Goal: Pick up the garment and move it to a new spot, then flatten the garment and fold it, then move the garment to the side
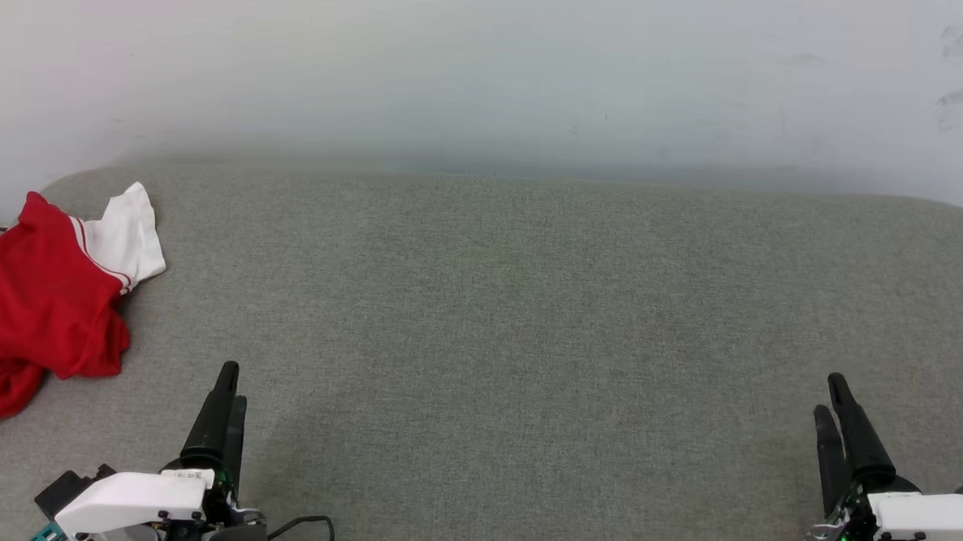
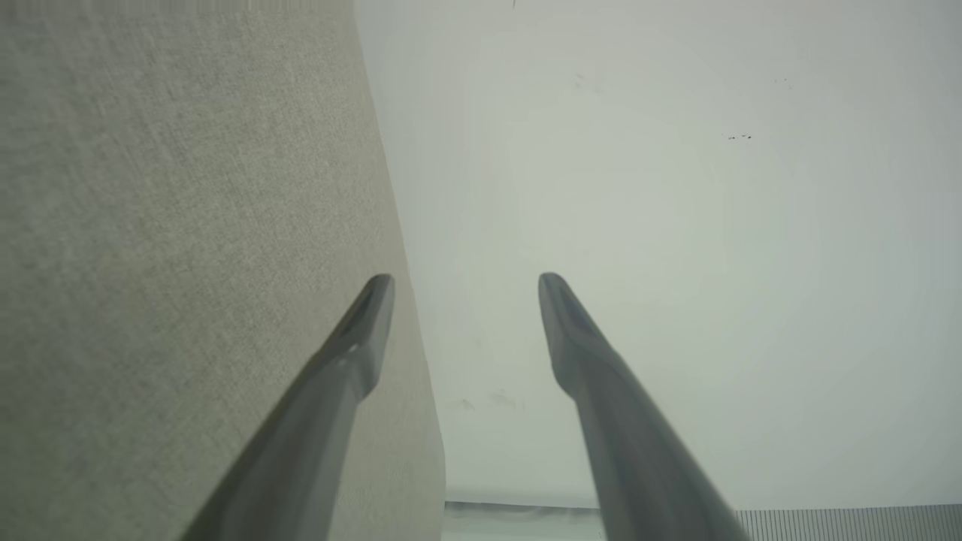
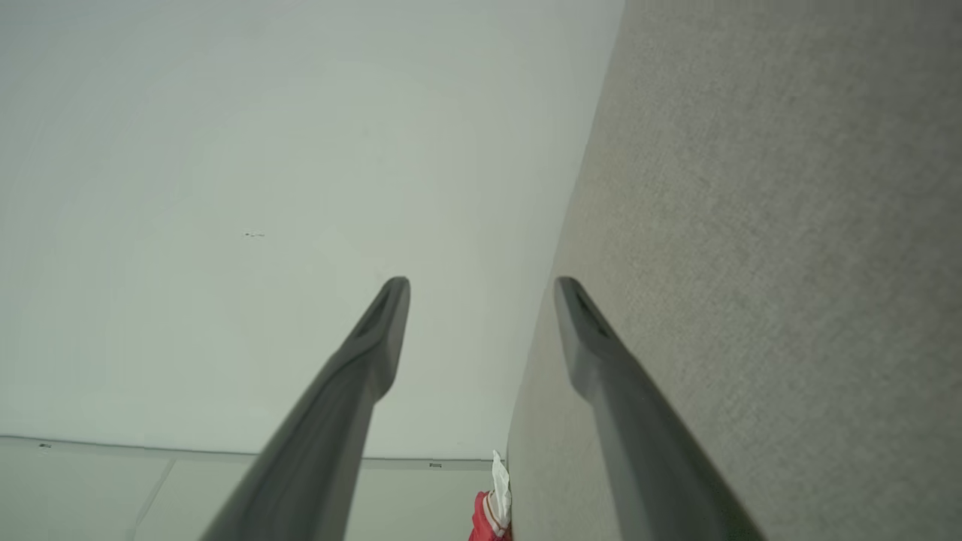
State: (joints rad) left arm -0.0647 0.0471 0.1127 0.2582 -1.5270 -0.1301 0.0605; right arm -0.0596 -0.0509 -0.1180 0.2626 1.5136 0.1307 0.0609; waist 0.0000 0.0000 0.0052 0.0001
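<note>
1. Step in hand: the opening pick-up, judged not yet begun. The garment (image 1: 41,308), a red jersey T-shirt, lies crumpled at the 9 o'clock edge of the grey fabric-covered tabletop (image 1: 529,305). Its white sleeve (image 1: 129,239), with striped trim, points toward 12 o'clock.
2. Left gripper (image 1: 233,382): at 7 o'clock in the head view, over bare tabletop, near the garment but apart from it. In the left wrist view its two fingers (image 2: 353,353) stand spread, with nothing between them.
3. Right gripper (image 1: 829,395): at 5 o'clock in the head view, well apart from the garment. In the right wrist view its fingers (image 3: 376,338) are likewise spread and empty. A small patch of red and white cloth shows at 6 o'clock in that view.
4. Setting: a pale wall (image 1: 491,59) bounds the tabletop at 12 o'clock. The middle of the tabletop offers broad room for flattening.
5. Next move, as a judgement: the left gripper is the nearer. It would need to travel toward 10 o'clock, come down on a raised fold of the red cloth and pinch it. Lifting by one point would probably leave the cloth hanging bunched.
6. Caution: part of the garment appears to overhang the 9 o'clock edge, so a grip taken too far out could miss the cloth.
</note>
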